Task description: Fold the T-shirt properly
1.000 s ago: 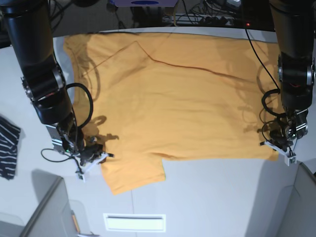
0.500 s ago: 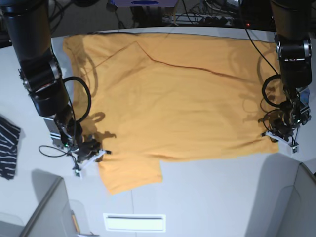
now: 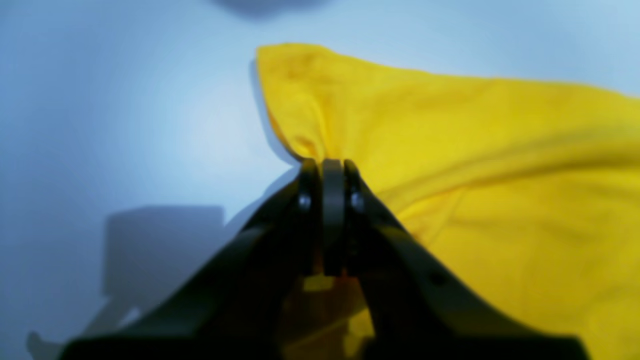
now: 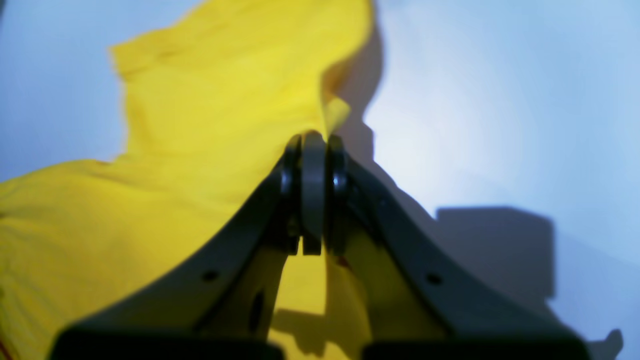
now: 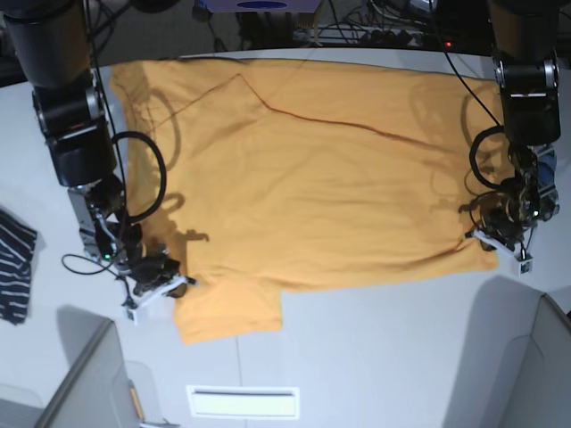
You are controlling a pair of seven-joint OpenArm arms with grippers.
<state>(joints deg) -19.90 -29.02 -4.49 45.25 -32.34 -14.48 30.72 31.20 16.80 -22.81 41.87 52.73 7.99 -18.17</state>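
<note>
White table (image 5: 375, 357) w/ T-shirt (image 5: 312, 169), striped garment (image 5: 13, 267)

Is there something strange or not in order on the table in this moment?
Mostly no. The T-shirt lies spread out, with a long crease across its upper part. The right gripper and left gripper are each shut on an edge of it. A dark striped garment lies crumpled at the table's edge, apart.

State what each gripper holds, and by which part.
Both hold the T-shirt. The left gripper pinches its near hem corner; the right gripper pinches the edge by the near sleeve.
</note>
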